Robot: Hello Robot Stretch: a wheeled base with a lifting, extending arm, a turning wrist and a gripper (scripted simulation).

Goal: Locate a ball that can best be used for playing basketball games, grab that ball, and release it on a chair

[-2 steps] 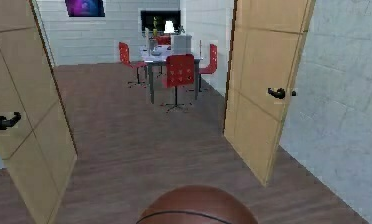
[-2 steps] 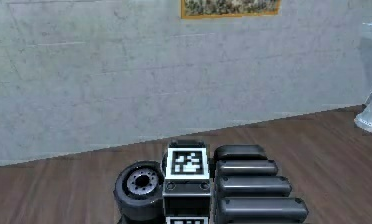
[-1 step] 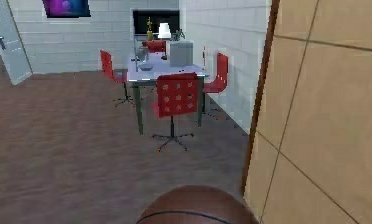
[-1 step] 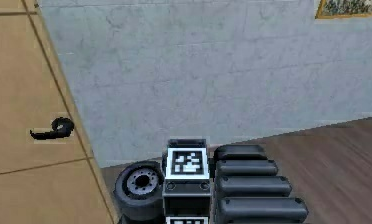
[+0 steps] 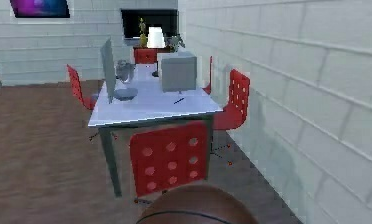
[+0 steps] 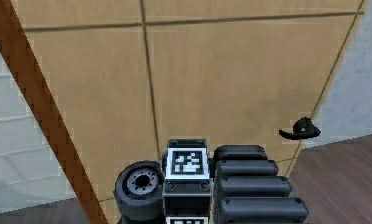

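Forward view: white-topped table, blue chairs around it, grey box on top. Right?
Not quite. The chairs are red, not blue, as the forward view shows. The rest holds: they stand around a white-topped table, and a grey box sits on it.

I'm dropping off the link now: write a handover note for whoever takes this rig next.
Gripper: dark body low in the arm side view, against a wooden door; cannot tell whether it holds anything.
Ball: brown basketball-like curve at the forward view's bottom edge.
Red chair right ahead at the white table.
Done: ball found; grab unconfirmed. Left: release on chair.
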